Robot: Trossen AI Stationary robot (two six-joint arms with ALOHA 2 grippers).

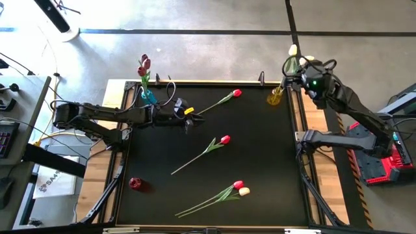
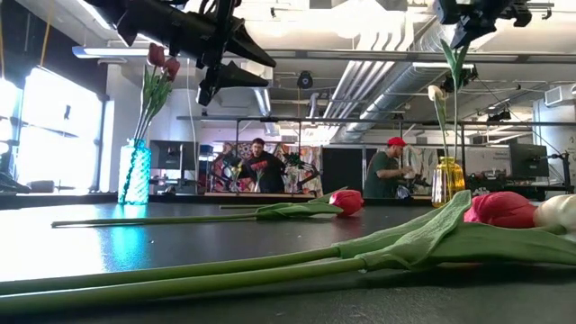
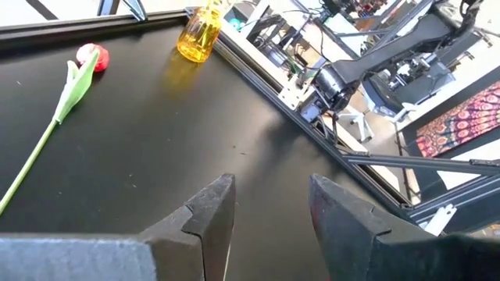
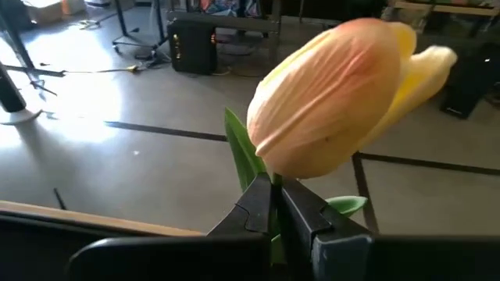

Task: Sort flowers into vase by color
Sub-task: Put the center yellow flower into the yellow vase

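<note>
Right wrist view shows the right gripper (image 4: 275, 204) pinching a cream-white tulip (image 4: 332, 101) just under its head, above the yellow vase (image 1: 275, 96) at the table's 1 o'clock. Light, floppy-stemmed; grip stems. Left gripper (image 3: 269, 207) hovers, fingers spread.

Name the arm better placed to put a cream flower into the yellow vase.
Right. The right gripper is shut on a cream tulip beside the yellow vase; the left gripper is open and empty.
</note>
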